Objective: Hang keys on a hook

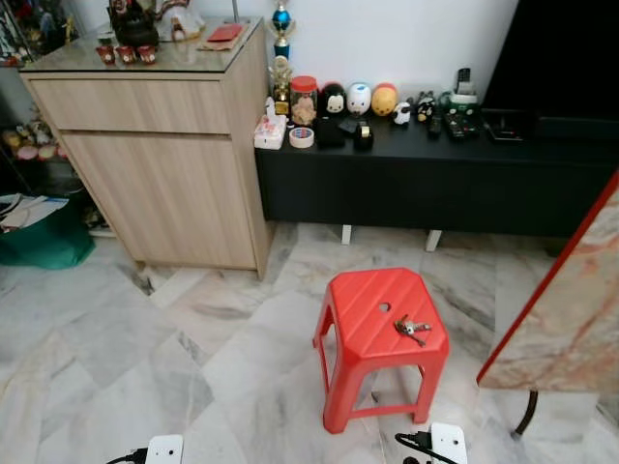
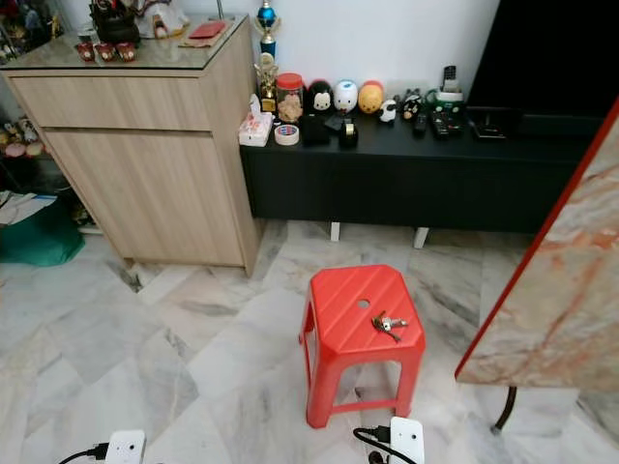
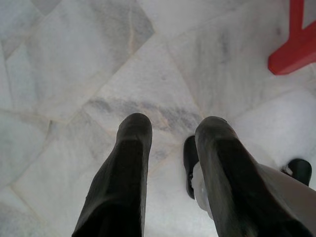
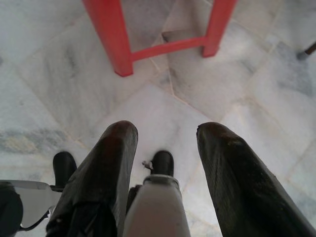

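A bunch of keys lies on the seat of a red plastic stool, toward its right side, on the marble floor ahead of me. My left gripper hangs low over bare floor, open, with nothing between its fingers; a red stool leg shows off to one side. My right gripper also hangs open and empty, pointing down at the floor just short of the stool's legs. No hook can be made out.
A wooden cabinet stands at back left. A low black console with figurines and jars runs along the back wall. A marble-patterned tabletop with a red edge juts in at right, close to the stool.
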Available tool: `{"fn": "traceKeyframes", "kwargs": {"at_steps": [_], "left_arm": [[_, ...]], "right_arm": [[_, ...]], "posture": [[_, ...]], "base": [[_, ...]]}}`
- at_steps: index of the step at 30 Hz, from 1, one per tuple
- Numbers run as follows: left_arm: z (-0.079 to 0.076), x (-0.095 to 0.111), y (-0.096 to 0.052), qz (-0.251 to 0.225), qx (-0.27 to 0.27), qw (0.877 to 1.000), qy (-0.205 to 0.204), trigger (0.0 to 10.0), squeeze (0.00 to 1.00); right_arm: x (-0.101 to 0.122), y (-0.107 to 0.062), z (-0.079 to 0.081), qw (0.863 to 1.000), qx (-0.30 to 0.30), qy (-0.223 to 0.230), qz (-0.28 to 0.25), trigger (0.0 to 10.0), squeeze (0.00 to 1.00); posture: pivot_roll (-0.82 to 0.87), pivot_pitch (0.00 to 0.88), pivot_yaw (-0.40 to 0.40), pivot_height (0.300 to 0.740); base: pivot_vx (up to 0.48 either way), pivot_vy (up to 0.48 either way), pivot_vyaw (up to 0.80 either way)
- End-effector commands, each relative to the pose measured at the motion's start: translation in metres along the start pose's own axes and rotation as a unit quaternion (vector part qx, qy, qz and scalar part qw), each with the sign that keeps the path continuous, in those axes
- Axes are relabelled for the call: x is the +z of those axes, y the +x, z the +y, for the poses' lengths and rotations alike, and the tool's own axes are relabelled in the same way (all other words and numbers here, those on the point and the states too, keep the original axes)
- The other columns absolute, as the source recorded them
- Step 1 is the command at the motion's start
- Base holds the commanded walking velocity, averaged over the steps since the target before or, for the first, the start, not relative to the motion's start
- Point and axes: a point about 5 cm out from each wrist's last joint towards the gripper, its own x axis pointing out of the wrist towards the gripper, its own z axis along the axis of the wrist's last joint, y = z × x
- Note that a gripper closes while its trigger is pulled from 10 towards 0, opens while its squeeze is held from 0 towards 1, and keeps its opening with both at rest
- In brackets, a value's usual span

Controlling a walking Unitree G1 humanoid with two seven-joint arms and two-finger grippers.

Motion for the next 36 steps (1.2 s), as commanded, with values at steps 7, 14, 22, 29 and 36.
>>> {"fn": "traceKeyframes", "kwargs": {"at_steps": [7, 14, 22, 29, 36], "left_arm": [[0.0001, -0.0023, -0.0004, 0.006, -0.003, 1.0, 0.0, 10.0, 0.0], [0.0014, -0.0012, 0.0, 0.006, -0.001, 1.0, -0.002, 10.0, 0.0], [0.0016, -0.0019, -0.0002, 0.008, 0.0, 1.0, -0.003, 10.0, 0.0], [0.0006, -0.0023, -0.0003, 0.008, -0.001, 1.0, -0.001, 10.0, 0.0], [-0.0004, -0.0031, -0.0005, 0.009, -0.003, 1.0, 0.002, 10.0, 0.0]], "right_arm": [[0.001, 0.0003, 0.0017, 1.0, 0.002, -0.004, 0.001, 10.0, 0.0], [0.0022, 0.0005, 0.0014, 1.0, 0.003, -0.008, 0.0, 10.0, 0.0], [0.0025, 0.0006, 0.0013, 1.0, 0.003, -0.009, 0.0, 10.0, 0.0], [0.0026, 0.0007, 0.0016, 1.0, 0.006, -0.019, 0.002, 10.0, 0.0], [0.0023, 0.0006, 0.0015, 1.0, 0.006, -0.013, 0.001, 10.0, 0.0]], "posture": [[0.05, 0.0, -0.005, 0.74], [0.05, 0.0, -0.01, 0.74], [0.05, 0.0, -0.016, 0.74], [0.06, 0.0, -0.016, 0.74], [0.06, 0.0, -0.017, 0.74]], "base": [[0.294, 0.0, 0.0], [0.292, 0.0, 0.0], [0.291, 0.0, 0.0], [0.294, 0.0, 0.0], [0.29, 0.0, 0.18]]}}
